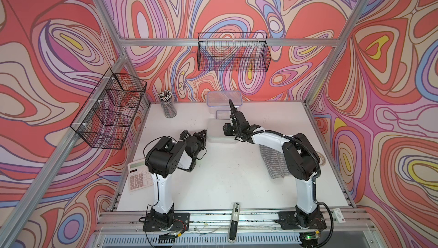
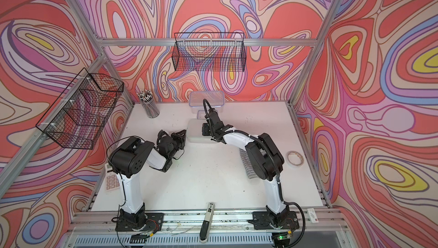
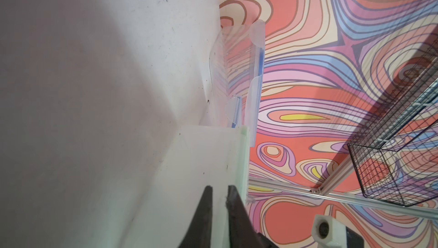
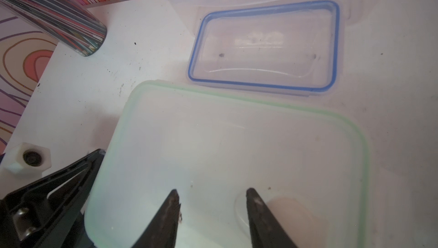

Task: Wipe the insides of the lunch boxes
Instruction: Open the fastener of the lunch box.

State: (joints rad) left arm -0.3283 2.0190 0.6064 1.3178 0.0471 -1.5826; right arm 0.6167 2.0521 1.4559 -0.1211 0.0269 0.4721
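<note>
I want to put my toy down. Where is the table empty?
Bare table between the two arms, nearer than the frosted-lid box; also the back right corner. Crowded: three lunch boxes bunched at back centre, cloth under the right arm.

Your left arm [image 1: 158, 187]: lower link upright, elbow folded, forearm reaching forward and inward.
Your left gripper [image 3: 219, 191]: jaws a narrow gap apart; whether they pinch anything cannot be told.
Your right arm [image 1: 305, 187]: elbow raised, forearm stretched forward and inward, wrist tipped down.
Your right gripper [image 4: 212, 193]: jaws well apart, nothing between them.
</note>
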